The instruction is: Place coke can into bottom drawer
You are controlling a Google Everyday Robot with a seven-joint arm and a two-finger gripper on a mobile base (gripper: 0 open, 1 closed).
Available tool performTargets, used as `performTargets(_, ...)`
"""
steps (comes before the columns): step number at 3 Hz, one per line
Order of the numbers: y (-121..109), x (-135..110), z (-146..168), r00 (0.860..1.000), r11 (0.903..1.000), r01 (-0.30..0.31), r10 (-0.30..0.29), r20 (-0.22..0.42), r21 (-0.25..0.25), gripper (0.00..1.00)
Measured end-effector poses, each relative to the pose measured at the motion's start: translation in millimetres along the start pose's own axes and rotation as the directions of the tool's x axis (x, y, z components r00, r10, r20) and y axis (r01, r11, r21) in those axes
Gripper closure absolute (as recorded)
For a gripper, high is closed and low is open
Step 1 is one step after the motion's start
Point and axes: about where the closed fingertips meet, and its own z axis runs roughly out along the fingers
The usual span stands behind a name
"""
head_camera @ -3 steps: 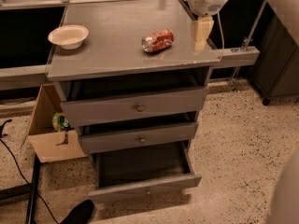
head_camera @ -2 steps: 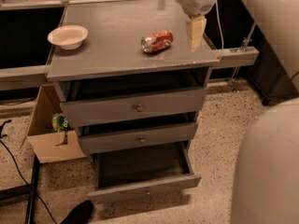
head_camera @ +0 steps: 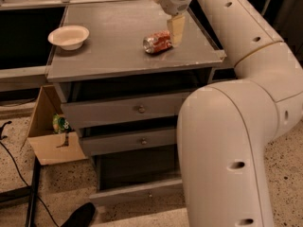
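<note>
The coke can point(head_camera: 157, 42) lies on its side on the grey cabinet top point(head_camera: 109, 56), right of the middle. My gripper point(head_camera: 176, 30) hangs from above, just right of the can and close against its right end; I cannot tell whether it touches it. The bottom drawer point(head_camera: 142, 193) is pulled out below, with its dark interior point(head_camera: 135, 167) showing. My arm hides its right part.
A white bowl point(head_camera: 69, 36) sits at the cabinet top's left. The top drawer point(head_camera: 123, 110) and middle drawer point(head_camera: 128, 142) stand slightly out. My large white arm point(head_camera: 227, 141) fills the right side. A cardboard box point(head_camera: 49, 136) and cables point(head_camera: 14, 164) are on the floor to the left.
The gripper has moved left and down toward the can's right end. My arm's big segments have swung into the right foreground, covering the cabinet's right side. The can has not moved.
</note>
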Motion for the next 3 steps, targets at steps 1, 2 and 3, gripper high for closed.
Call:
performTargets(1,0,0,0,1.000,1.0000,0.000,0.000,0.000,-0.001,0.00)
performTargets(2,6,7,16,1.000,0.9998,-0.008,0.008,-0.006,-0.019,0.00)
performTargets(3,13,12,36,1.000,0.9989,-0.004,0.004,-0.001,-0.047,0.00)
